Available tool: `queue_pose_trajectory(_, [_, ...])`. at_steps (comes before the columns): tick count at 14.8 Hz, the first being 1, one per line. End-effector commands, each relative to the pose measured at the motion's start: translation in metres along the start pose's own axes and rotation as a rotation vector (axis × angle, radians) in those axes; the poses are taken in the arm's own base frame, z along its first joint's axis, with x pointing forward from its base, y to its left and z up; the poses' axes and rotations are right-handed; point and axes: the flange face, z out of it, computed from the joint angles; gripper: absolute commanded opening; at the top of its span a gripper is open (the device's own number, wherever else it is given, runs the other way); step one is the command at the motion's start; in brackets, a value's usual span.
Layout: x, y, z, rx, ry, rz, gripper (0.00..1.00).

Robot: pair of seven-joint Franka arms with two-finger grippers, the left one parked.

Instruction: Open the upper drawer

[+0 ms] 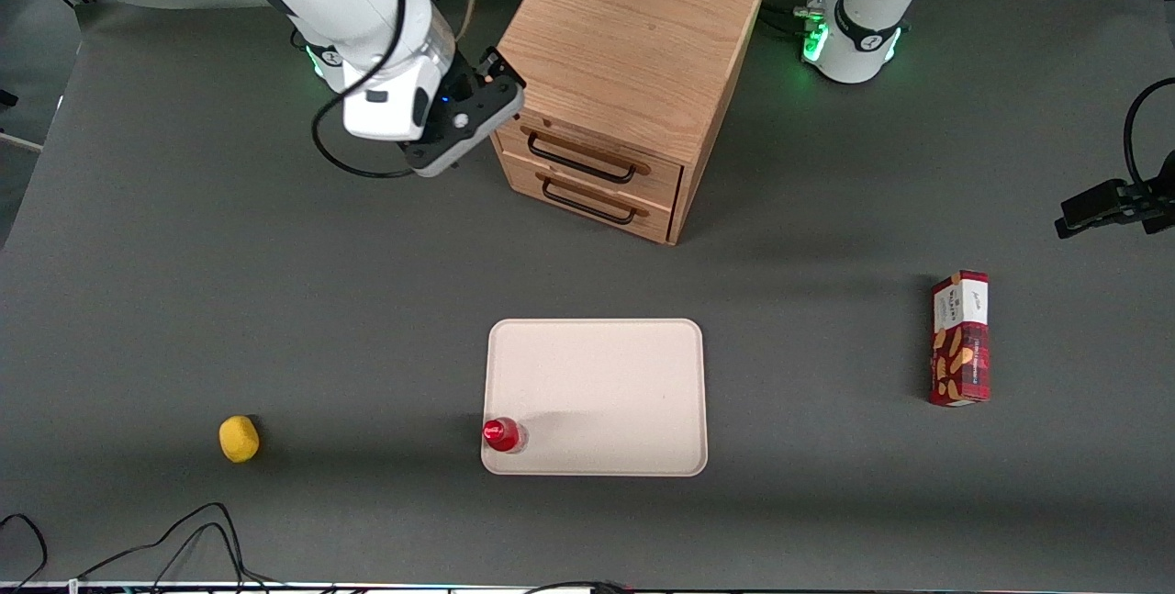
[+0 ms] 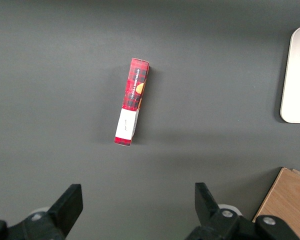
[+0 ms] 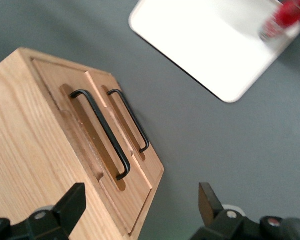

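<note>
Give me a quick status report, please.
Gripper open, beside cabinet's top corner. Upper drawer shut, handle untouched. Nothing blocking it.

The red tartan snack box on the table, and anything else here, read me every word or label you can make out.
Red tartan snack box: white lettering along its side and script on its white end, too small to read.
Small red bottle on the cream tray: label unreadable.
Light oak cabinet, its upper drawer, the open gripper beside it: no text.

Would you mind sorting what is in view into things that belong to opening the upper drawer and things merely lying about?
Belongs to the job:
- upper drawer, shut
- gripper, open, beside the cabinet at its top corner

Lying about:
- bottom drawer
- tray
- red bottle on the tray
- lemon
- snack box
</note>
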Motion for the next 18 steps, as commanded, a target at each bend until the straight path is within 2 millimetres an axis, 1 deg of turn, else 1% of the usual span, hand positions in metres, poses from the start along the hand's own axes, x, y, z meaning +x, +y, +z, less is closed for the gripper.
queue_pose_trajectory(1, [0.022, -0.007, 0.022, 0.061, -0.01, -0.239, 1.0])
queue_pose_trajectory(3, [0.029, -0.011, 0.033, 0.074, -0.004, -0.326, 1.0])
queue_pose_trajectory(6, [0.034, -0.027, 0.049, 0.053, -0.01, -0.416, 1.0])
queue_pose_trajectory(8, [0.035, -0.04, 0.06, 0.047, -0.025, -0.443, 1.0])
queue_pose_trajectory(9, [0.035, -0.042, 0.067, 0.032, -0.04, -0.456, 1.0])
queue_pose_trajectory(10, [0.037, -0.04, 0.073, 0.022, -0.052, -0.461, 1.0])
queue_pose_trajectory(12, [0.039, -0.048, 0.084, -0.001, -0.071, -0.501, 1.0])
queue_pose_trajectory(14, [0.039, -0.047, 0.095, -0.007, -0.09, -0.509, 1.0])
queue_pose_trajectory(17, [0.038, -0.051, 0.121, -0.008, -0.089, -0.516, 1.0])
queue_pose_trajectory(18, [0.038, -0.049, 0.125, -0.006, -0.091, -0.516, 1.0])
